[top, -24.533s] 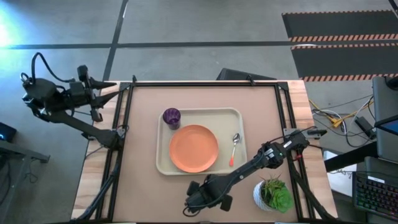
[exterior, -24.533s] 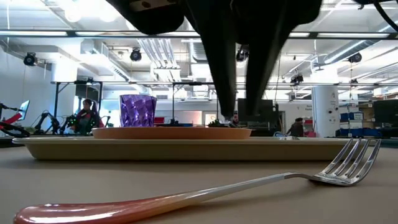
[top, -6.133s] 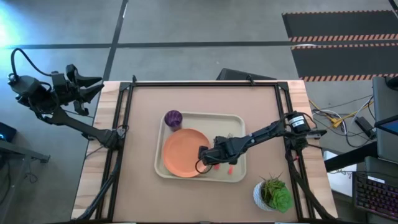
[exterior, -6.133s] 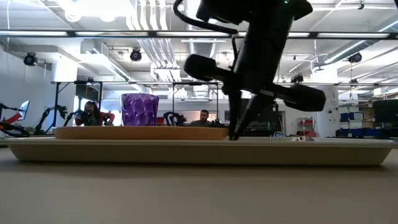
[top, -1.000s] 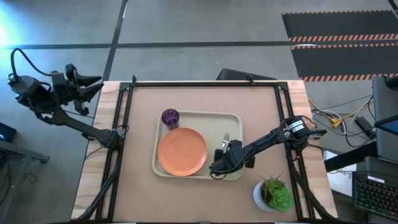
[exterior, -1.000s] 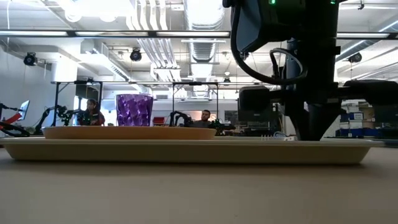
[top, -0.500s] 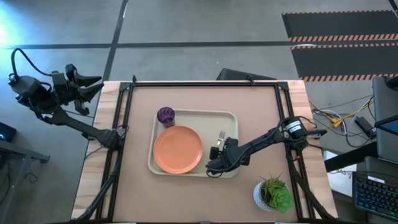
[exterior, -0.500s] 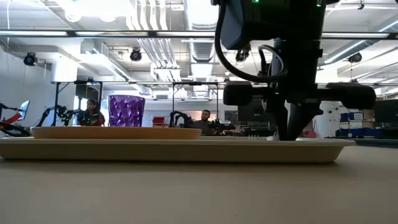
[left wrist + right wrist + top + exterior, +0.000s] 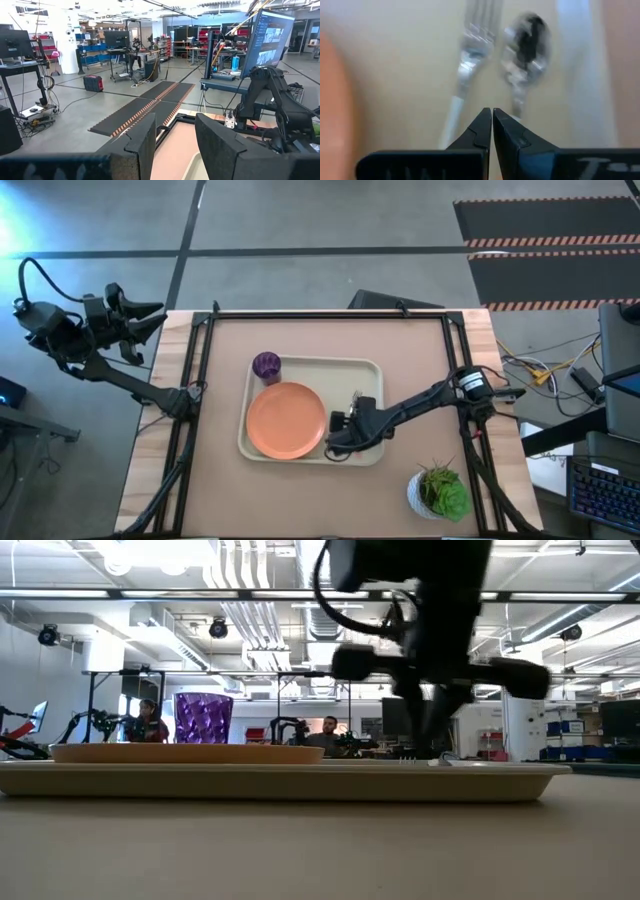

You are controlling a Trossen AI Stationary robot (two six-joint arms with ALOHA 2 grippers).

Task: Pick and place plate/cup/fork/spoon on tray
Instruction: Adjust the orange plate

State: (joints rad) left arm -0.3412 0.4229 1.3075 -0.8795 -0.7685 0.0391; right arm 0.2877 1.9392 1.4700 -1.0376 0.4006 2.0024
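The cream tray [image 9: 368, 450] lies at the table's middle. The orange plate [image 9: 286, 420] lies on it, and the purple cup [image 9: 266, 365] stands at its far left corner. The fork [image 9: 470, 50] and the spoon [image 9: 525, 40] lie side by side on the tray's right part, tines and bowl toward the far edge. My right gripper [image 9: 337, 427] is shut and low over the tray floor, just right of the plate; its tips [image 9: 491, 120] stand between the two handles. My left gripper [image 9: 175, 145] is open and empty, past the table's far left corner. My right gripper points down at the tray floor between the fork's handle [image 9: 451, 112] and the spoon's handle [image 9: 518, 102]. I cannot tell whether its shut tips touch the tray or either handle.
A white pot with a green plant [image 9: 437, 492] stands near the table's front right corner. Bare brown table lies left of the tray and beyond it. In the low view, people and equipment show in the room behind.
The tray, with plate, cup, fork and spoon on it, has slid a little toward the table's left edge, then stopped. My right gripper has gone left with it, then on toward the plate.
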